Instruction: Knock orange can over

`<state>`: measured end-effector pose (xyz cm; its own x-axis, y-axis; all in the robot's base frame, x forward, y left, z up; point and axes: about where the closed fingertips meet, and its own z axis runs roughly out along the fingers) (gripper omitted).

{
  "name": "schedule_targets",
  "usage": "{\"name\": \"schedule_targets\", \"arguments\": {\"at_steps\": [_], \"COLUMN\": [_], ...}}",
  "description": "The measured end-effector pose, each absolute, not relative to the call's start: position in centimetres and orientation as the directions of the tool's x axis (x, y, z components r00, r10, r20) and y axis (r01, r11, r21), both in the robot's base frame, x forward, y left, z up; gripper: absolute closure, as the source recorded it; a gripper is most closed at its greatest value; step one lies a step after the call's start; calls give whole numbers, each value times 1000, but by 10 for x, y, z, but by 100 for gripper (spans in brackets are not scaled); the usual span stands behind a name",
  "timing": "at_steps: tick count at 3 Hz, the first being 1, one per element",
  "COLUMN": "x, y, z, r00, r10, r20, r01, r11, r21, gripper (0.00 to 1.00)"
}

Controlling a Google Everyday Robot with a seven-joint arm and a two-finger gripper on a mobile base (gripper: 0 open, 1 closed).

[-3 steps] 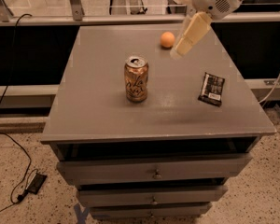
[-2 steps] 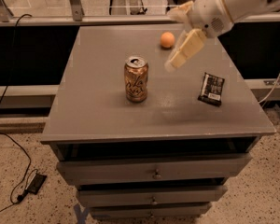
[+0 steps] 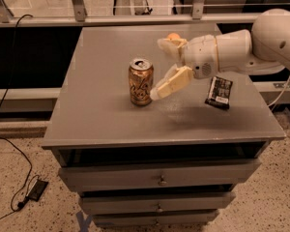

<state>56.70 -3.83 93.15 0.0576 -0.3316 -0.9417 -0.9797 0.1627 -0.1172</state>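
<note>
The orange can, copper-coloured with dark cursive lettering and a silver top, stands upright near the middle of the grey cabinet top. My gripper reaches in from the right on a white arm, low over the top, just right of the can. It is open and empty. The lower finger points at the can's side, its tip very close to it or touching. The upper finger is behind and right of the can.
A small orange ball shows partly behind the upper finger. A dark snack packet lies flat at the right of the top. Drawers are below the front edge. A cable and adapter lie on the floor at left.
The arm has swung down and left from above the back right of the top, bringing the gripper close beside the can. The can still stands upright.
</note>
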Motion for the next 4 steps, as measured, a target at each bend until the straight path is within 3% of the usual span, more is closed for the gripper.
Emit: {"name": "schedule_targets", "arguments": {"at_steps": [2, 3, 4], "x": [572, 579, 582], "y": [-12, -2, 3], "z": [913, 903, 896], "r00": [60, 29, -4], "r10": [-174, -140, -103], "r20": [-983, -990, -995], "r01": [-978, -978, -977], "r11": [186, 201, 214], "r21": [-93, -57, -18], "gripper": [0, 16, 40]}}
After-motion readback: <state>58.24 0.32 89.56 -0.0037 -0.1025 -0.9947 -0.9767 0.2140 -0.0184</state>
